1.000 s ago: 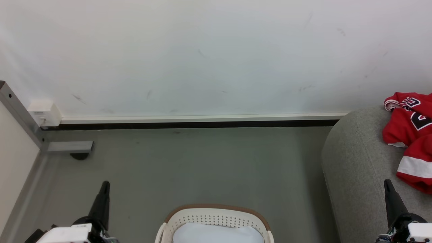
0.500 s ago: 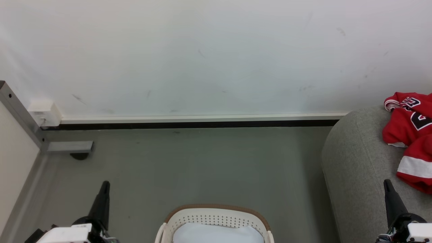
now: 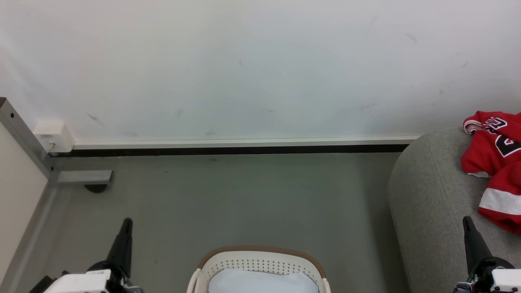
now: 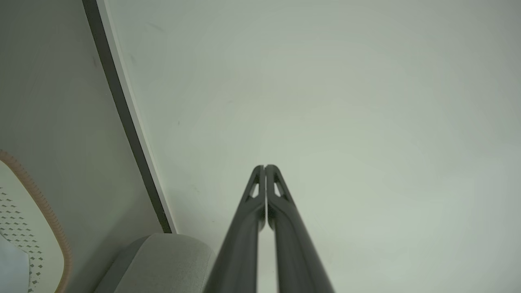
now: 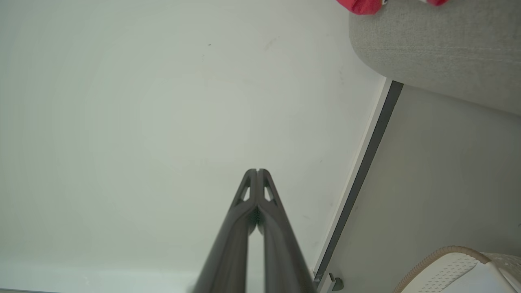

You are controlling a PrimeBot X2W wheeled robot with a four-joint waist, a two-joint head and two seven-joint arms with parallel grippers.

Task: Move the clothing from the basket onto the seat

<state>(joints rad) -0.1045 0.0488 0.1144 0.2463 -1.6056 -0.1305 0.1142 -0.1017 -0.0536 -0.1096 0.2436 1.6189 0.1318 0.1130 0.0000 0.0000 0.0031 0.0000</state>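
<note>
Lying crumpled on the large grey woven-fabric seat (image 3: pixel 431 203) to our right, we see the red basketball clothing (image 3: pixel 494 162) with white bands and black lettering. The cream perforated plastic basket (image 3: pixel 260 254) with a tan rim stands on the grey floor (image 3: pixel 244 195) between our left gripper (image 3: pixel 128 221) and right gripper (image 3: pixel 466 219), both pinched together on nothing.

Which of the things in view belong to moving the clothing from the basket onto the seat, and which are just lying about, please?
Part of the job:
- red clothing, lying on the seat
- grey seat
- white basket, on the floor

Just lying about:
- white box on the wall
- grey metal bar with a dark foot
- skirting board
</note>
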